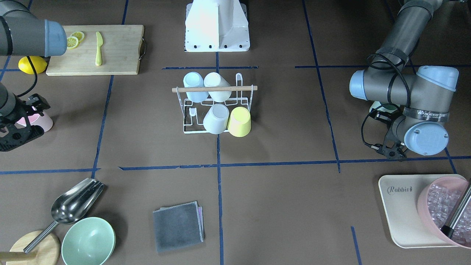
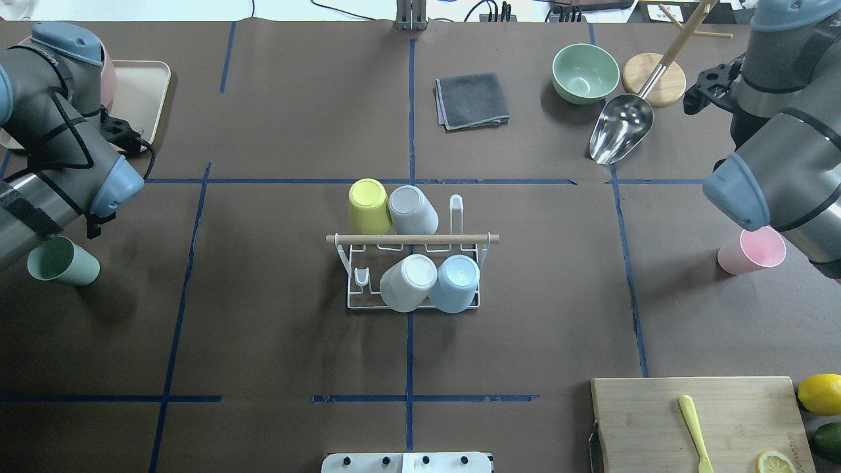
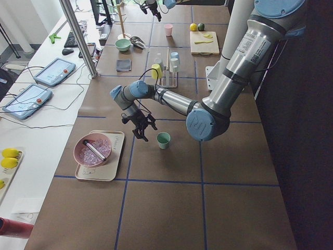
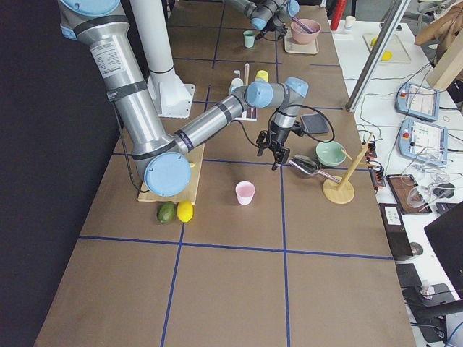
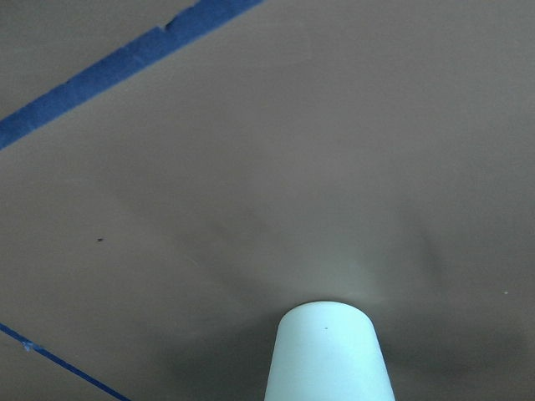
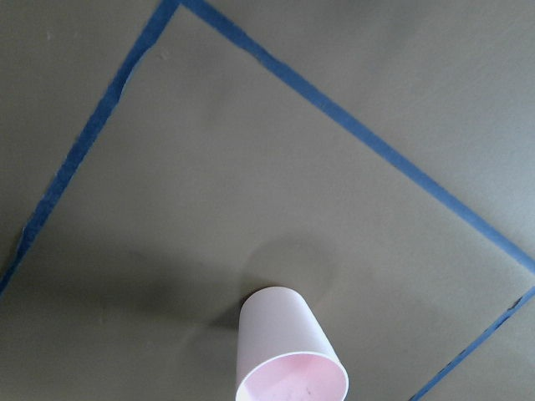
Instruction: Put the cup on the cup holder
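The white wire cup holder (image 2: pixel 470 301) with a wooden rod stands at the table's middle, also in the front view (image 1: pixel 245 81). It carries a yellow, a grey, a white and a light blue cup, all upside down. A green cup (image 2: pixel 62 261) stands free at the left, and its base shows in the left wrist view (image 5: pixel 330 355). My left gripper (image 3: pixel 143 130) hangs open and empty above and beside it. A pink cup (image 2: pixel 752 249) stands free at the right, also in the right wrist view (image 6: pixel 288 355). My right gripper (image 4: pixel 274 155) is open and empty, up and apart from it.
A cutting board (image 2: pixel 657 420) with a yellow knife, lemon slices and a lemon (image 2: pixel 820 393) lies front right. A green bowl (image 2: pixel 585 72), a metal scoop (image 2: pixel 621 128), a wooden stand and a grey cloth (image 2: pixel 472 100) lie at the back. A tray (image 1: pixel 399 206) holds a pink ice bowl.
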